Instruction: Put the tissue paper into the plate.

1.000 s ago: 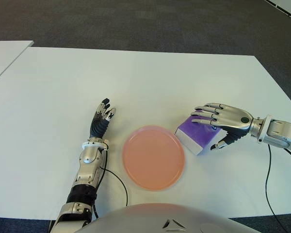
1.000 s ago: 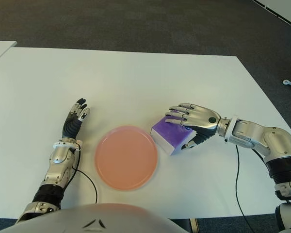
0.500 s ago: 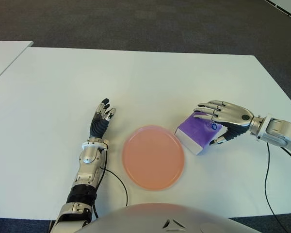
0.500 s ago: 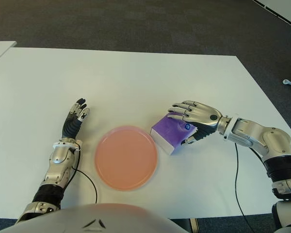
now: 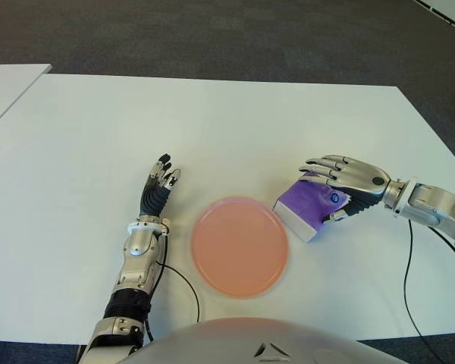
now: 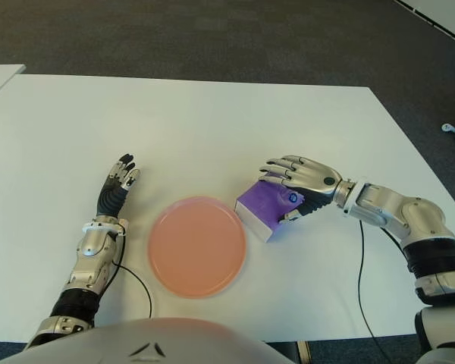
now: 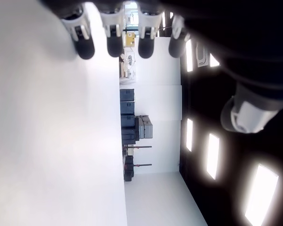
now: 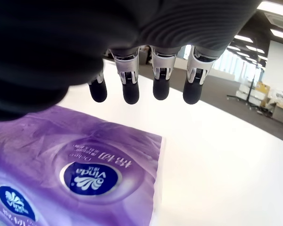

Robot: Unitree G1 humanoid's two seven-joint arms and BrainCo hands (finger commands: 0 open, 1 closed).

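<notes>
A purple tissue pack [image 5: 303, 206] lies on the white table [image 5: 212, 129], its left corner just right of the pink plate [image 5: 240, 245]. My right hand [image 5: 321, 192] is over the pack's right end. Its fingers [image 8: 131, 89] are stretched out above the pack's top [image 8: 75, 174] without touching it, and the thumb shows at the pack's near right side. The plate holds nothing. My left hand [image 5: 158, 188] shows to the left of the plate with its fingers [image 7: 114, 40] straight and nothing in them.
A second white table's corner [image 5: 7, 83] shows at the far left. Black cables [image 5: 186, 284] run along the table by each arm. Dark carpet lies beyond the table's far edge.
My right hand stayed over the pack and shifted slightly left with the thumb closer to the pack's side. The pack, plate and left hand stayed put.
</notes>
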